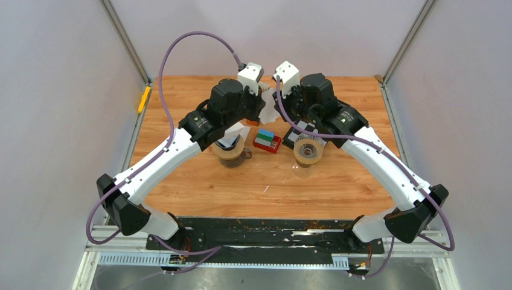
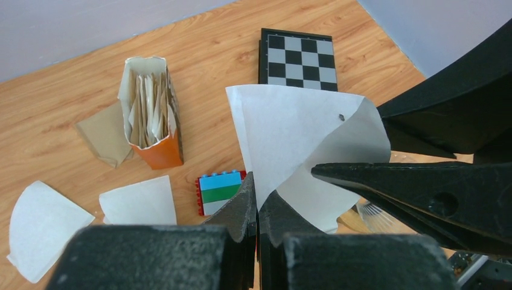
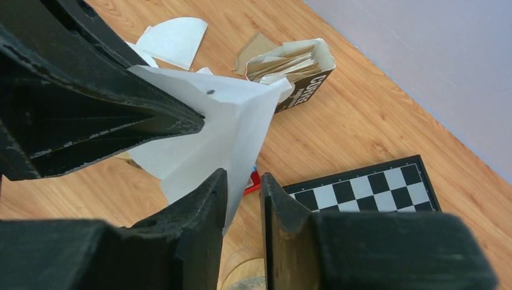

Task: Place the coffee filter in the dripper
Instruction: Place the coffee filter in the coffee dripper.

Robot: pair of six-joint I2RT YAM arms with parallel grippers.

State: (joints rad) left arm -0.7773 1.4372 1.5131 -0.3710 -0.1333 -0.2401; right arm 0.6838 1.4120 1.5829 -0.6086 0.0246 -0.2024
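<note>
Wood table (image 1: 241, 196); left gripper (image 2: 256, 194), fingers clamped on filter (image 2: 290, 133) edge; right gripper (image 3: 243, 186), fingers narrowly apart astride its other edge; ribbed dripper (image 1: 308, 150), centre right; filter white, aloft upper centre, apparently at the cone-opening step, next needing lowering point-first into dripper.

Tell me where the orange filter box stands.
Left wrist view, left of centre: the orange filter box stands upright on the table, a brown filter beside it, the toy blocks just nearer the camera.
</note>
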